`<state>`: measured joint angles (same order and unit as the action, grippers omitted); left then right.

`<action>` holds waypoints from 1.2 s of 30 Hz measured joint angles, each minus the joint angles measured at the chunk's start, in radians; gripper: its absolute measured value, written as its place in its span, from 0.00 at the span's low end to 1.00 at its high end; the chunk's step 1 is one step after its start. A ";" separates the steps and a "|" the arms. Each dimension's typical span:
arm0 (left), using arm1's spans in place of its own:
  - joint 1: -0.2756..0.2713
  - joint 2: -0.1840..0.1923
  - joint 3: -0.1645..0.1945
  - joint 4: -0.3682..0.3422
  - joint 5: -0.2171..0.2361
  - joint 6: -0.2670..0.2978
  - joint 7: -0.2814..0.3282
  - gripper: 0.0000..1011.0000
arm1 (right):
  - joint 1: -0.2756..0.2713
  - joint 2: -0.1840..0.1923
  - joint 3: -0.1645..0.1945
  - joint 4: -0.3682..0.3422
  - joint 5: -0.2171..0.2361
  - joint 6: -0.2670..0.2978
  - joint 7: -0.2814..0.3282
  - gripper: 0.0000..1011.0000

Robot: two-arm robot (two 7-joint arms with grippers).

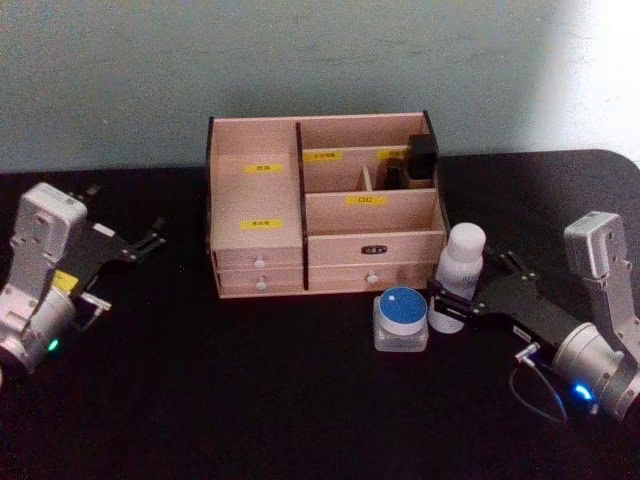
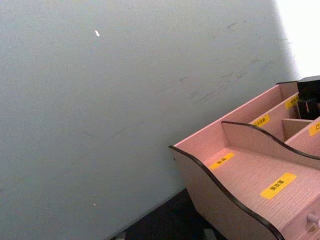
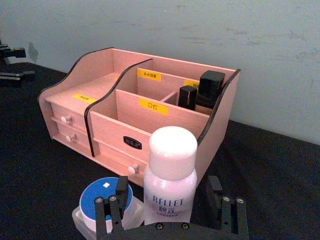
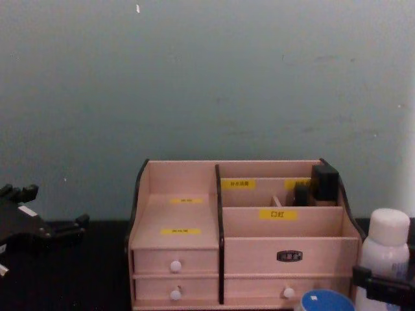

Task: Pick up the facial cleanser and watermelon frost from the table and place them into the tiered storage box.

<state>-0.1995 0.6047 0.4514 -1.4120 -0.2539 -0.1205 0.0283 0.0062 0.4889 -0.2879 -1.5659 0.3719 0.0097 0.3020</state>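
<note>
Head view shows the tiered storage box (image 1: 262, 200) in the upper middle of the frame. It sits at the back of the black counter (image 1: 250, 400), close to the grey-green wall (image 1: 300, 60). It is light wood with dark edges, yellow labels (image 1: 263, 223) and little drawers (image 1: 260, 270) with white knobs. Some black things (image 1: 421, 158) stand in its back right part.

The facial cleanser (image 1: 464, 258) stands upright on the counter at the right of the frame, just beside the box's front right corner. It is a white bottle with a round white cap. The watermelon frost (image 1: 401, 315) is a short clear jar with a blue lid. It sits just left of the bottle and a bit lower in the frame, in front of the box. Both are outside the box.

The right end effector (image 1: 468, 282) reaches in from the lower right of the frame. Its two black fingers (image 3: 114, 212) are spread, one on each side of the bottle's lower part. The right wrist view shows a gap between the bottle and each finger, so it is released and grips nothing.

The left end effector (image 1: 152, 232) is at the left of the frame, well apart from the box. Its fingers are apart with nothing between them.
</note>
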 joint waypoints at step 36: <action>0.000 0.000 0.000 0.000 0.000 0.000 0.000 0.99 | 0.003 -0.004 0.002 0.004 -0.003 0.002 0.002 0.59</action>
<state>-0.1996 0.6047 0.4514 -1.4119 -0.2539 -0.1205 0.0283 0.0095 0.4844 -0.2859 -1.5622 0.3685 0.0120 0.3038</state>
